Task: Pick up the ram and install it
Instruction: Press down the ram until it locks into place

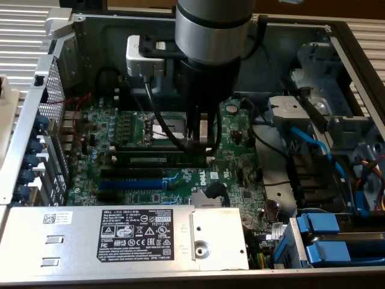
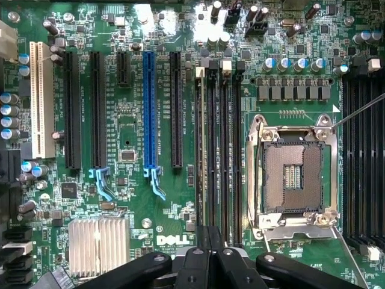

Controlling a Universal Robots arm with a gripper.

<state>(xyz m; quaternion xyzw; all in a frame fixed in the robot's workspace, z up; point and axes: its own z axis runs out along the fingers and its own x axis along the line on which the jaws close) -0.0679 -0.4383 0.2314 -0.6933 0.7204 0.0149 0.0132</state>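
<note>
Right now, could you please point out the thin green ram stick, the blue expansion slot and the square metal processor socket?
ram stick (image 1: 157, 159): exterior view, its pale label.
blue expansion slot (image 2: 150, 108): wrist view, mid-length.
processor socket (image 2: 293, 174): wrist view, pin field centre.

- I see the ram (image 1: 161, 160) as a thin green stick with a pale label, lying level in a black slot, mid-frame.
- In my wrist view it (image 2: 199, 150) runs edge-on among the black slots.

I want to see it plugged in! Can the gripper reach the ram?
Probably yes. The gripper, shut, sits right over the ram in the black slots, near one end. Nothing seems to lie between them.
</note>
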